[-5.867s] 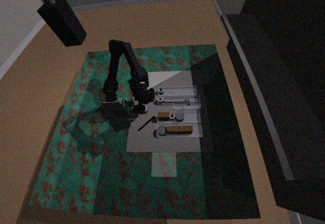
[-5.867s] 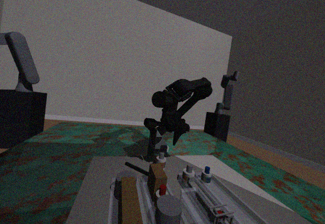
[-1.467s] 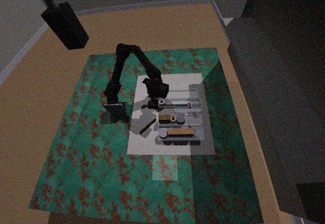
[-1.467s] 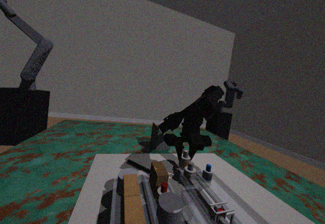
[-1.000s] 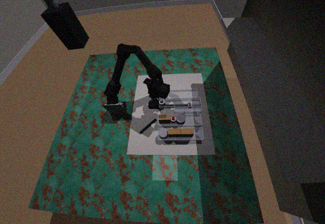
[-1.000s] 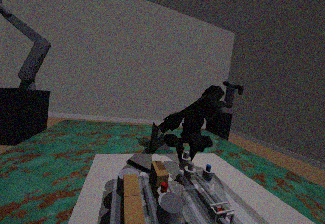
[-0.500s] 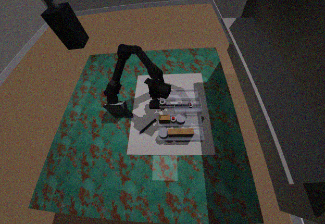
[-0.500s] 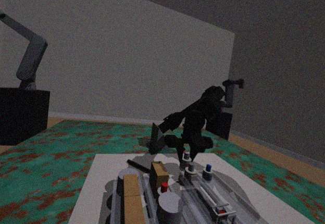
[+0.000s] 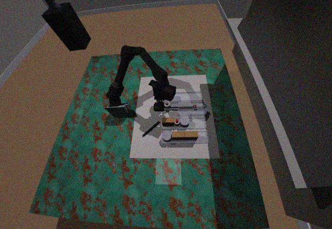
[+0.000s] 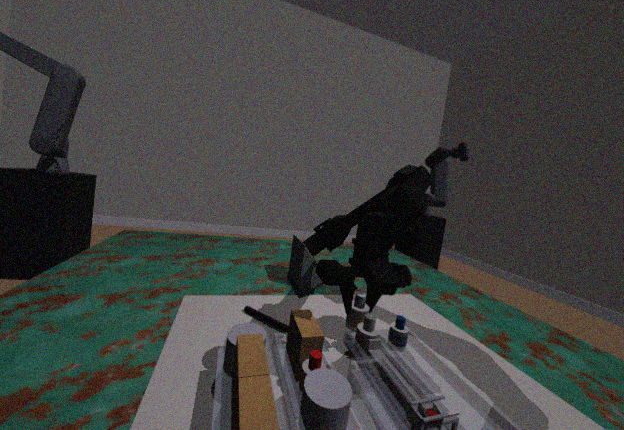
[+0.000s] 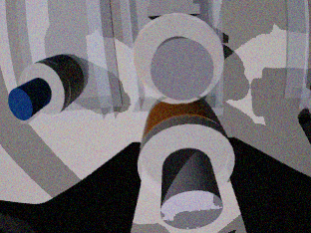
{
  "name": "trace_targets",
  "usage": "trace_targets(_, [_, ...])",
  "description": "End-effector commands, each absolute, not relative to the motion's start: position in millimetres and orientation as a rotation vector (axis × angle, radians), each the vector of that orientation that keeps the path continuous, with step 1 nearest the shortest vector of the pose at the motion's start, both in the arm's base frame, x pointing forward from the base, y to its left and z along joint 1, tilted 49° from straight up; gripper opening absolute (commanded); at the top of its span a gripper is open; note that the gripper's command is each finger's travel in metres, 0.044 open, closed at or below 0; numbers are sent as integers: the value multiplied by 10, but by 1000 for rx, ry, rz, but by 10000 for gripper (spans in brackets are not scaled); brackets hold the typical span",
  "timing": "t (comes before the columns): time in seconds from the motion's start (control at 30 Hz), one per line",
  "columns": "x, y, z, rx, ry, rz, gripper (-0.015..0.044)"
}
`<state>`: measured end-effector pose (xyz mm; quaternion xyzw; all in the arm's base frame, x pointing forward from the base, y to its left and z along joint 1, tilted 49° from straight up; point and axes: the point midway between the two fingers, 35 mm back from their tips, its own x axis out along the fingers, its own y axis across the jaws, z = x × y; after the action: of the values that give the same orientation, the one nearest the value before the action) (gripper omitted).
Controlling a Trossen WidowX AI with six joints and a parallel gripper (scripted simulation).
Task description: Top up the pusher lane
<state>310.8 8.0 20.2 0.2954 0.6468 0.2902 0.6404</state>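
Note:
My gripper (image 10: 358, 309) (image 11: 183, 148) is shut on a grey-capped jar (image 10: 359, 300) (image 11: 150, 159) with a white shoulder and an orange-brown band. The arm hides this jar in the top view. It is at the front end of the clear sprung lane (image 9: 174, 109). The matching grey-capped jar (image 9: 167, 103) (image 10: 368, 334) (image 11: 179, 65) stands in the lane directly beyond it. Whether the two touch, and whether the held jar's base is on the floor, I cannot tell. The low front stop and pusher plate are hidden. A small red marker (image 9: 195, 106) (image 10: 429, 411) is at the lane's rear.
A blue-capped jar (image 10: 398, 337) (image 11: 57, 90) stands beside the lane. The neighbouring lanes hold a red-capped jar (image 9: 176, 121) (image 10: 315, 359), wooden blocks (image 9: 184, 135) (image 10: 307, 334) and grey cylinders (image 9: 184, 121) (image 10: 327, 390). A black rod (image 9: 150, 129) (image 10: 266, 318) lies in front.

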Motion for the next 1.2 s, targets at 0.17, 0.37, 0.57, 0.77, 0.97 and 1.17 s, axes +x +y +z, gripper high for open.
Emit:
trace_targets(0.17, [3216,64,228,671,1454,660,0])
trace_targets(0.37, [3244,63,231,671,1454,660,0])
trace_targets(0.57, [3272,62,234,671,1453,660,0])
trace_targets(0.77, [3300,61,238,671,1453,660,0])
trace_targets(0.97, [3327,58,244,671,1453,660,0])
trace_targets(1.17, [3355,56,250,671,1453,661,0])
